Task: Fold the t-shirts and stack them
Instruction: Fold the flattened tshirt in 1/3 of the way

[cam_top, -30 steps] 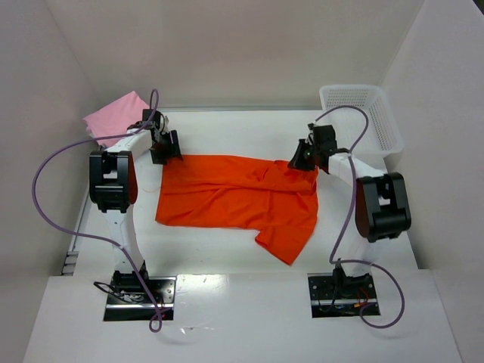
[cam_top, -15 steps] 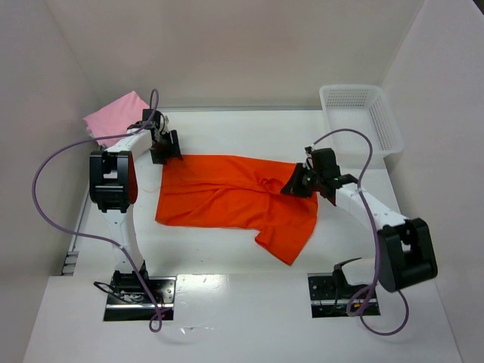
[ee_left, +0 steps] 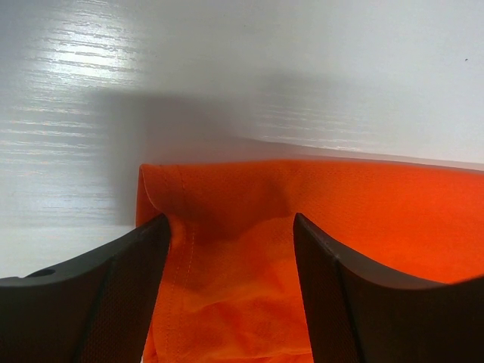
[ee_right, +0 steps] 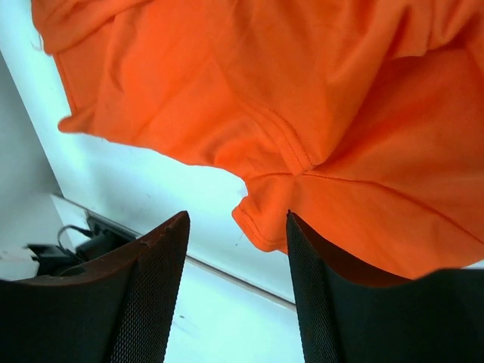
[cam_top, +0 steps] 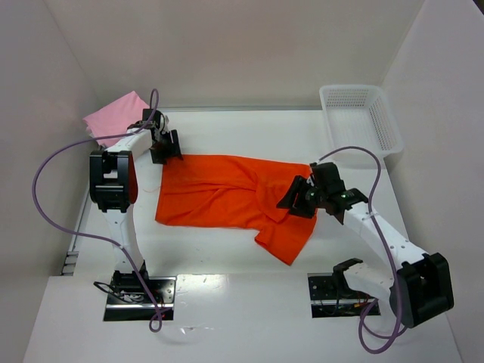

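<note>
Hiding orange t-shirt (cam_top: 227, 198) corner, left gripper (cam_top: 166, 153)

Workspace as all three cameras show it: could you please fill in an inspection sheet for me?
Surface: white table, glossy.
Job's things: orange shirt spread out mid-table; pink shirt at the far left corner.
Clutter: white mesh basket at the far right, looks empty.
Grippers: left gripper open, astride the orange shirt's far left corner; right gripper open above its right side, holding nothing.
Cables: purple cables loop off each arm, none lying on the shirts.
Surroundings: plain white walls on three sides.
</note>
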`<state>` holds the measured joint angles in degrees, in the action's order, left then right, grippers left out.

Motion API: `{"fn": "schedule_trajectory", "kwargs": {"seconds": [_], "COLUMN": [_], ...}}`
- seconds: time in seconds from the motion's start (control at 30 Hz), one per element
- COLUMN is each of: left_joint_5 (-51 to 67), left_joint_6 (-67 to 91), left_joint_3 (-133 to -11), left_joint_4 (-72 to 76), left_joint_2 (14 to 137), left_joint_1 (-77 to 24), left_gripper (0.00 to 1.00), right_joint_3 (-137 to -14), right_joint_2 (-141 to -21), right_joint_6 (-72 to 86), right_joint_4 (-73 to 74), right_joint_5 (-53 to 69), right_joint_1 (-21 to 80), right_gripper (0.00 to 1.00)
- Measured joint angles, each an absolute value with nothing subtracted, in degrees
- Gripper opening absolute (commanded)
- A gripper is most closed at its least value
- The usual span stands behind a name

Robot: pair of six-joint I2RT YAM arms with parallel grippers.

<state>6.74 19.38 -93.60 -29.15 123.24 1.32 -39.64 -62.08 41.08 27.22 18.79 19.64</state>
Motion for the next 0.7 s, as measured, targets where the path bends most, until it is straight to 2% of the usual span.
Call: {"fn": "schedule_trajectory", "kwargs": {"seconds": [0.23,0.3,0.7], "left_joint_5": [6.7,6.6,5.2], "left_joint_6": [19.1,18.5,17.9], "left_joint_3": [-93.8,-93.5,-91.1], "left_joint_4": [-29.5,-29.8,-29.0], "left_joint_2": [123.1,122.5,116.1], "left_joint_1": [1.3,1.3,1.3], "left_gripper": [0.75,0.79,0.8], "right_joint_3": [-40.8,-42.4,-58.0], "right_joint_2": [-61.2,-62.5,-81.1], "right_joint_6": [45.5,46.3,45.7], "right_joint_4": [28.3,28.8,27.4], "right_joint_5": [13.3,10.5,-9.1], "right_joint_1": [19.6,19.6,19.0], "right_gripper": [0.62,0.63,0.66]}}
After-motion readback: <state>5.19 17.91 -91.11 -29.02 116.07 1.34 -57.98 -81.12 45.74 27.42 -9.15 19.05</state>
